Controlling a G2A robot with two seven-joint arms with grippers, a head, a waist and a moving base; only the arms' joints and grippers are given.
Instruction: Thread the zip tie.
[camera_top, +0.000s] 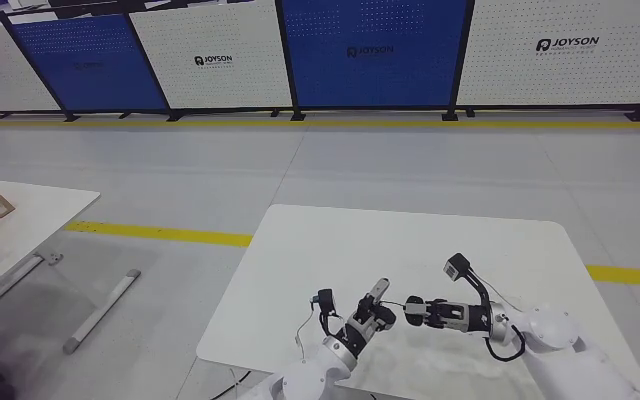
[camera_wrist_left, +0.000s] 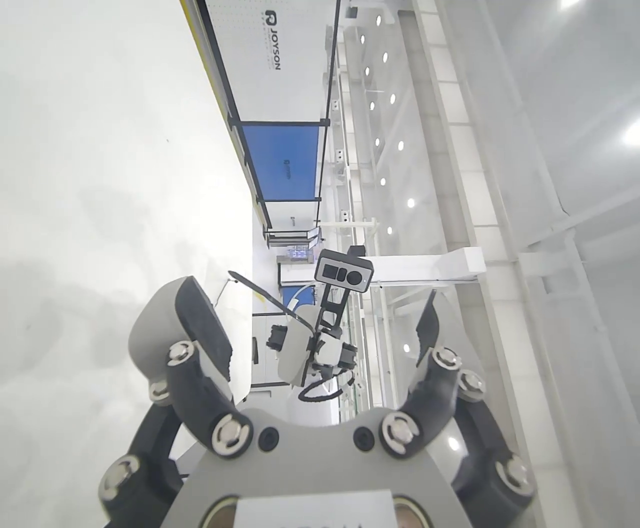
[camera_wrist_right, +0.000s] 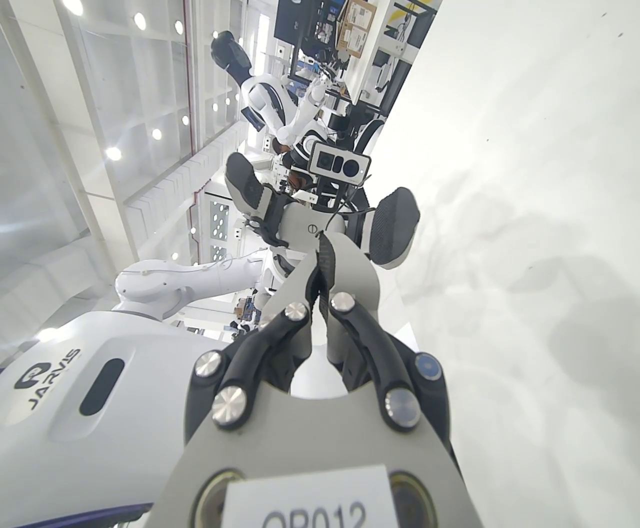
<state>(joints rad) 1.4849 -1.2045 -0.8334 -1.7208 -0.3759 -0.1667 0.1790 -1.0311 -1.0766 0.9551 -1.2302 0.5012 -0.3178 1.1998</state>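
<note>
A thin black zip tie (camera_wrist_left: 260, 292) sticks out of my right gripper (camera_wrist_right: 320, 255), which is shut on one end of it. The free end points toward my left gripper (camera_wrist_left: 312, 305). That gripper is open, and the free end lies between its black pads (camera_wrist_left: 202, 325). In the top view the two grippers face each other just above the front part of the white table (camera_top: 420, 240). The left gripper (camera_top: 375, 300) and the right gripper (camera_top: 410, 311) are a short gap apart. In the right wrist view the open left gripper (camera_wrist_right: 320, 205) is straight ahead of my shut fingertips.
The table's front edge (camera_top: 300, 365) lies close under both arms. Bare tabletop stretches behind them toward the far edge. Another white table (camera_top: 30, 210) stands off to the left across the floor, and blue and white panels (camera_top: 370, 50) line the back.
</note>
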